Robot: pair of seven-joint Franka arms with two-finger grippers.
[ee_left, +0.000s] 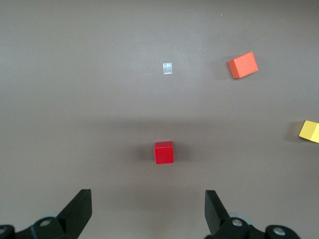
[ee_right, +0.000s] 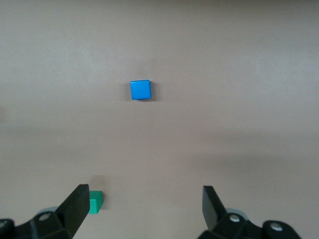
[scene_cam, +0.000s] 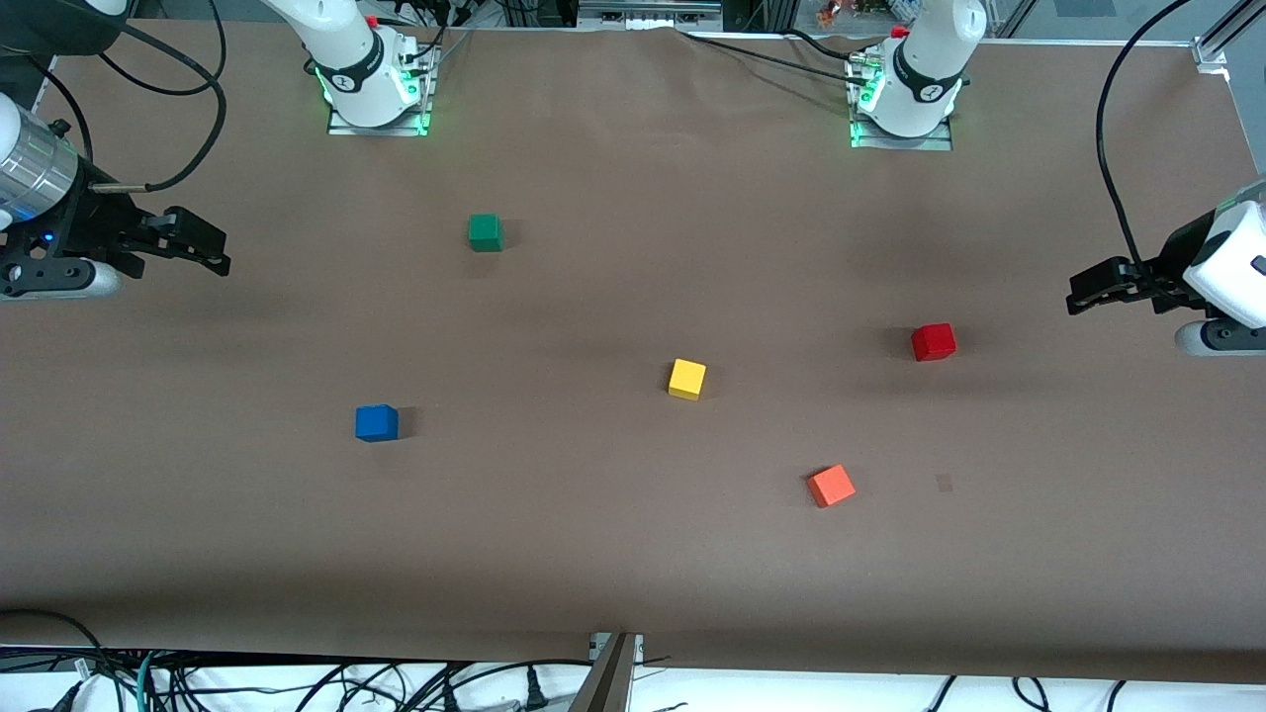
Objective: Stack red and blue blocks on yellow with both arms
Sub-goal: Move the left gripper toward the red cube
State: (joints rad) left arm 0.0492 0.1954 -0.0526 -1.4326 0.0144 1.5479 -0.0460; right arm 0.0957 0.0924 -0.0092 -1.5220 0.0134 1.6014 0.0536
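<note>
A: Where do we stand? All cubes lie apart on the desk (scene_cam: 633, 574): yellow (scene_cam: 686, 379) mid-desk, red (scene_cam: 933, 342) toward the left arm's end, blue (scene_cam: 377, 422) toward the right arm's.

B: Nothing is stacked. Our left gripper (ee_left: 148, 211) hangs over the desk near red, our right gripper (ee_right: 145, 209) at its own end; both gape, empty. Next, we judge, the left descends toward red while the right stays put.
</note>
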